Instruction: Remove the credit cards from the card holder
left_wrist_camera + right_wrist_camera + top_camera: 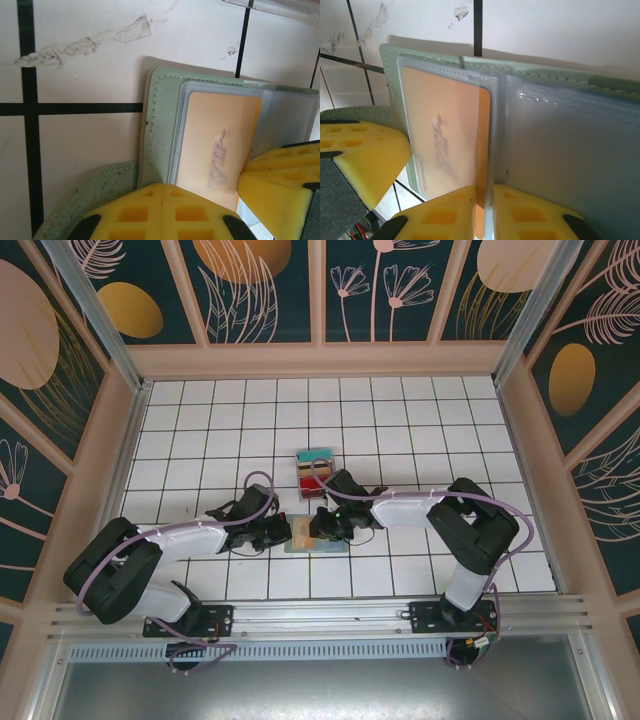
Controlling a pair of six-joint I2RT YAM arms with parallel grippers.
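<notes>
Card holder [160,130] open, left gripper [162,197] closed atop it, right gripper [482,210] closing on orange card [445,130], tray [299,476] just behind.

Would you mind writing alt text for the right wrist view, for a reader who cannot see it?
An open grey-green card holder lies on the white tiled table, with an orange card in its clear sleeve. At the bottom, the yellow pads of the right claw appear slightly apart at that card's right edge.
</notes>
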